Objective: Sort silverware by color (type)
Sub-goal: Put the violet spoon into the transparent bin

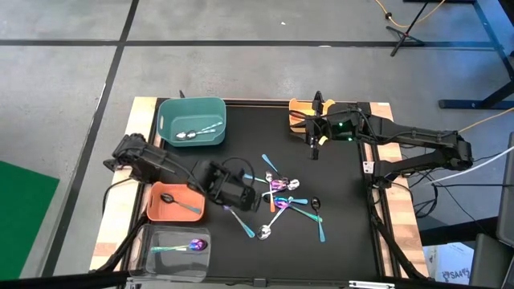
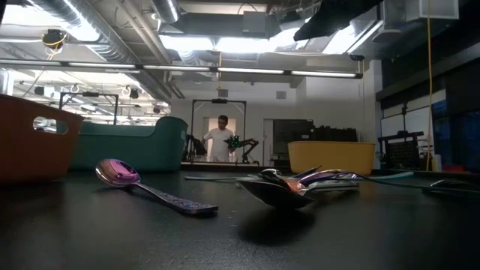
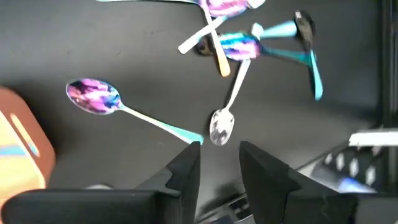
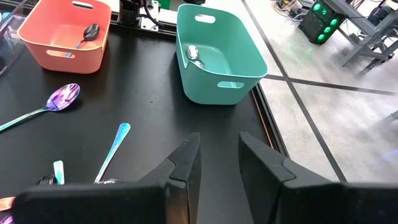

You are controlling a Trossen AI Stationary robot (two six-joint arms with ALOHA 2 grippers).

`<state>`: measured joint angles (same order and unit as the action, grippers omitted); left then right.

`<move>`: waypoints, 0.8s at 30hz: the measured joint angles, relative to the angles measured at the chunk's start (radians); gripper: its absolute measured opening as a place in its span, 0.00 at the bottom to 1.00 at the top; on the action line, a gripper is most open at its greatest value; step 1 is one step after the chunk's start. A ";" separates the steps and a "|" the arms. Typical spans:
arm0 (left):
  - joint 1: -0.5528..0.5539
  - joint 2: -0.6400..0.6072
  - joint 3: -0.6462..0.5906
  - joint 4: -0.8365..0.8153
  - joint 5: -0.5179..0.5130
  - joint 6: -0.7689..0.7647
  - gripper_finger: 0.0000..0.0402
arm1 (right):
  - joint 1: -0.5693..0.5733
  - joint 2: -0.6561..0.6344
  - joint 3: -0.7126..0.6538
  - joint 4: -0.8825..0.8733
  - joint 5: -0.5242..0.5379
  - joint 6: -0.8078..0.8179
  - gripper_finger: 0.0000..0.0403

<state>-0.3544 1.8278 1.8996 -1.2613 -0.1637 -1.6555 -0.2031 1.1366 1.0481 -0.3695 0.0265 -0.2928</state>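
Observation:
Several loose spoons lie in a heap mid-table on the black mat. My left gripper hovers open above the mat at the heap's left side. In its wrist view the fingers stand just short of a silver spoon and the teal handle tip of a purple-rainbow spoon, touching neither. My right gripper waits open above the mat near the far edge, with nothing between its fingers. The teal bin holds silver spoons, the salmon bin a black one, and the clear bin a purple one.
A yellow-orange bin stands at the far edge, right beside my right arm. The three other bins line the table's left side. In the low view a person stands in the room far behind the table.

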 joint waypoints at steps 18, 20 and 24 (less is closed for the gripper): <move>-0.025 0.116 0.000 0.041 0.043 -0.366 0.26 | 0.000 0.000 0.000 -0.004 0.000 0.000 0.24; -0.030 0.140 0.000 0.041 0.068 -0.378 0.26 | 0.000 0.000 0.000 -0.017 0.000 0.000 0.24; -0.043 0.192 0.000 0.039 0.090 -0.378 0.26 | 0.000 0.000 0.000 -0.060 0.000 0.000 0.24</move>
<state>-0.3975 2.0200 1.8996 -1.2220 -0.0736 -2.0335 -0.2031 1.1366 1.0481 -0.4296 0.0265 -0.2924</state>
